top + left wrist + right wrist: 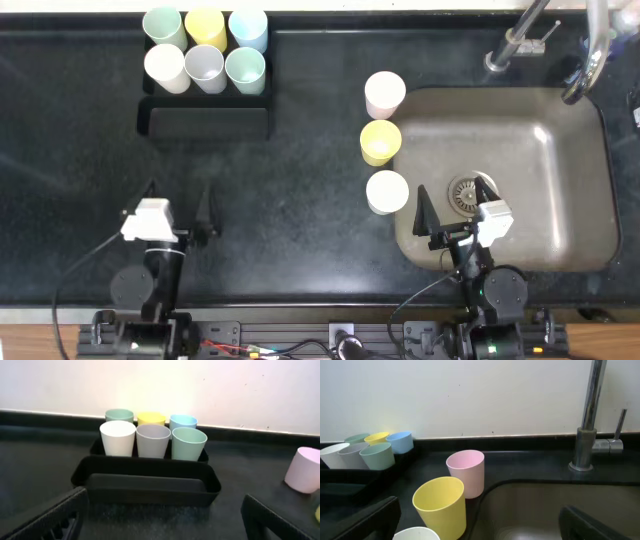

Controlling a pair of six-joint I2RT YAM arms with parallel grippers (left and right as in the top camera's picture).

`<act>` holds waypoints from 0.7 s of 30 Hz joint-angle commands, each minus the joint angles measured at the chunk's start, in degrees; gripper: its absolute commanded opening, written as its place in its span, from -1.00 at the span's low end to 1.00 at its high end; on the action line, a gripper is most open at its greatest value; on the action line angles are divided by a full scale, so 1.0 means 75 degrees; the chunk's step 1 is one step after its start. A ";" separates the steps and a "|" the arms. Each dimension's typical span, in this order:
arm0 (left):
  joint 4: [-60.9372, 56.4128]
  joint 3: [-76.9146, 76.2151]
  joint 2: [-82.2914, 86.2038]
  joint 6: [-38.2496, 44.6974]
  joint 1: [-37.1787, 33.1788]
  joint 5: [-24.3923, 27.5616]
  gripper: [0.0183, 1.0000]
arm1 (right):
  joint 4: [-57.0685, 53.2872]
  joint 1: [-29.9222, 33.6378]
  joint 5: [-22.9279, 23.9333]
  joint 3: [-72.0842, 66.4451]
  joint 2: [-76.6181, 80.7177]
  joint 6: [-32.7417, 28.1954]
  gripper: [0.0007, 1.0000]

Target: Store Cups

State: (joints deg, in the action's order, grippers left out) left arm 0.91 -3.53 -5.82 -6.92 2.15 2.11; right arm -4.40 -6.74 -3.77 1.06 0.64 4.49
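Left gripper [180, 200] is seen at seven o'clock on the bench [300, 230], jaws spread wide, nothing held. At eleven o'clock the tray [205, 122] is loaded with six cups [205, 65], its near row unfilled. Pink cup [384, 92], yellow cup [380, 140] and white cup [387, 190] are lined along the sink's [560, 150] nine o'clock rim. Right gripper [455, 200] is placed over the sink, jaws apart, empty. A pickup is judged pending: the white cup, nearest, must be straddled and carried to eleven o'clock.

1. A dark speckled counter [300, 200] is stretching across the whole top view.
2. A steel sink [560, 180] is sitting sunk into its right side, a drain [466, 190] showing in the basin.
3. A chrome faucet [592, 415] is standing behind the sink.
4. A pale wall [225, 385] is rising behind the counter, seemingly plain.
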 commanded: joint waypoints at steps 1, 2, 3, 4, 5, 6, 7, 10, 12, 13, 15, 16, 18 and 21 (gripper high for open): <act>-0.0082 -0.1705 -0.1620 -0.0522 -0.0017 -0.0003 1.00 | 0.0026 -0.0012 0.0055 -0.0105 -0.0038 0.0029 0.99; -0.0073 -0.2165 -0.2110 -0.0522 0.0026 -0.0003 1.00 | 0.0023 -0.0012 0.0055 -0.0105 -0.0038 0.0029 1.00; -0.0041 -0.2661 -0.2600 -0.0525 0.0079 0.0000 1.00 | 0.0026 -0.0012 0.0055 -0.0105 -0.0038 0.0029 1.00; 0.0050 -0.3287 -0.3165 -0.0522 0.0160 -0.0003 1.00 | 0.0026 -0.0012 0.0055 -0.0105 -0.0038 0.0029 1.00; 0.0219 -0.3975 -0.3736 -0.0519 0.0262 -0.0003 1.00 | 0.0026 -0.0012 0.0055 -0.0105 -0.0038 0.0029 1.00; 0.0408 -0.4590 -0.4229 -0.0522 0.0358 -0.0003 1.00 | 0.0026 -0.0012 0.0055 -0.0105 -0.0038 0.0029 1.00; 0.0670 -0.5319 -0.4791 -0.0522 0.0475 -0.0003 1.00 | 0.0026 -0.0012 0.0055 -0.0105 -0.0038 0.0032 1.00; 0.1542 -0.7347 -0.6315 -0.0519 0.0895 -0.0015 1.00 | 0.0026 -0.0012 0.0055 -0.0105 -0.0038 0.0029 0.99; 0.2264 -0.8769 -0.7379 -0.0522 0.1259 -0.0064 1.00 | 0.0026 -0.0012 0.0055 -0.0105 -0.0038 0.0029 1.00; 0.2591 -0.9331 -0.7790 -0.0545 0.1431 -0.0099 1.00 | 0.0026 -0.0012 0.0055 -0.0105 -0.0038 0.0029 1.00; 0.3235 -1.0424 -0.8670 -0.0580 0.1818 -0.0195 1.00 | 0.0026 -0.0012 0.0055 -0.0105 -0.0038 0.0029 1.00; 0.3550 -1.0928 -0.9110 -0.0752 0.2028 -0.0344 1.00 | 0.0026 -0.0012 0.0055 -0.0105 -0.0038 0.0029 1.00; 0.4007 -1.1672 -0.9850 -0.1064 0.2381 -0.0580 1.00 | 0.0026 -0.0012 0.0055 -0.0105 -0.0038 0.0029 1.00; 0.4374 -1.2304 -1.0821 -0.1478 0.2792 -0.0638 1.00 | 0.0026 -0.0012 0.0055 -0.0105 -0.0038 0.0029 0.99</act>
State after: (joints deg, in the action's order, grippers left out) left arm 32.25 -92.16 -82.19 -13.76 20.91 -0.73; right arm -4.51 -6.74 -3.81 1.06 0.64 4.49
